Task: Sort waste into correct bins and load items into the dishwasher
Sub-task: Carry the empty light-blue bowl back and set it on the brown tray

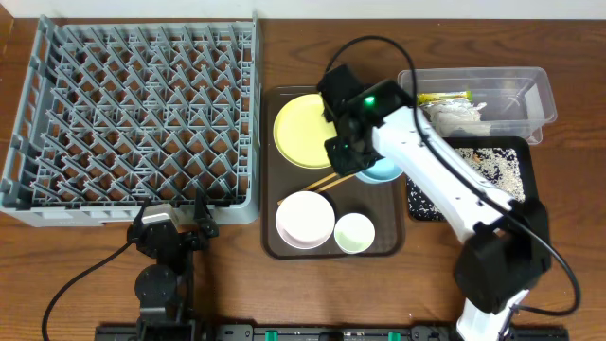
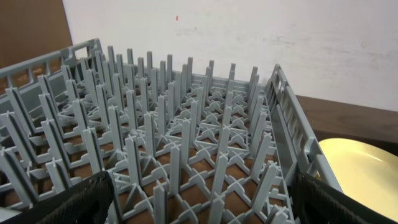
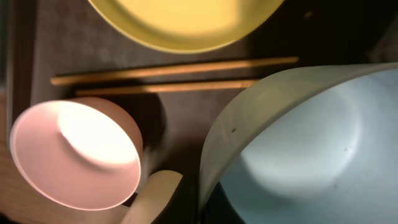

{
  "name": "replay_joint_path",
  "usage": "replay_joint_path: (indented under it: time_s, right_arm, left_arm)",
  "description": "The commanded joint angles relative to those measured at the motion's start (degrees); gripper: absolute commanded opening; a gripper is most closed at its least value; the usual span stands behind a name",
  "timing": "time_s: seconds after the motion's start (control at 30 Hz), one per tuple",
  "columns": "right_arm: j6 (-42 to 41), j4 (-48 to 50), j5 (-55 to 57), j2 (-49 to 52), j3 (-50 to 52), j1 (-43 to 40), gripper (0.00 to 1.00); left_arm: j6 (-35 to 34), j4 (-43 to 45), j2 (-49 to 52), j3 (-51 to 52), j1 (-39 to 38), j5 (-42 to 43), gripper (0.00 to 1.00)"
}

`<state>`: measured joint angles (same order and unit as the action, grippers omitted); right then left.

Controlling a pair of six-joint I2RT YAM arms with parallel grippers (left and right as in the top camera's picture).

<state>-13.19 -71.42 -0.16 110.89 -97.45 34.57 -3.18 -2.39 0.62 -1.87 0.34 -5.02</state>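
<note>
Overhead: the left pincer (image 1: 172, 212) gapes wide before the grey dish rack (image 1: 142, 104). The right pincer (image 1: 358, 163) holds the light blue bowl (image 1: 383, 172) above the brown tray (image 1: 270, 244).
Left wrist: the rack fills the view, with the yellow plate (image 2: 364, 168) beyond it.
Right wrist: the bowl hangs near the wooden chopsticks (image 3: 174, 70); this pincer is shut.

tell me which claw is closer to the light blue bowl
Right. The right claw holds the light blue bowl above the brown tray; the left claw is far off by the dish rack's near edge.
</note>
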Motion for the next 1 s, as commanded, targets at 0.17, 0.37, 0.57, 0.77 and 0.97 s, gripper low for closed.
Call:
replay_joint_path:
  time_s: [0.17,0.37,0.57,0.77,0.97]
  right_arm:
    - [-1.9,-3.4,-0.6,5.7,-0.9,2.8,0.01]
    - [-2.7,-5.0,-1.9,6.9,0.0,3.0,0.01]
    - [-3.1,-4.9,-1.8,6.9,1.7,3.0,0.01]
    - [-3.6,-3.5,-1.9,6.9,4.0,3.0,0.03]
    - [-4.0,-2.6,-1.9,6.9,4.5,3.0,0.17]
  left_arm:
    - [-0.3,-1.3,-0.3,1.6,0.3,-0.3,0.92]
    - [-0.3,-1.3,-0.3,1.6,0.3,-0.3,0.92]
    - [-0.3,-1.3,-0.3,1.6,0.3,-0.3,0.92]
    - [-0.3,-1.3,-0.3,1.6,0.3,-0.3,0.92]
    - [-0.3,-1.4,-0.3,1.6,0.3,-0.3,0.92]
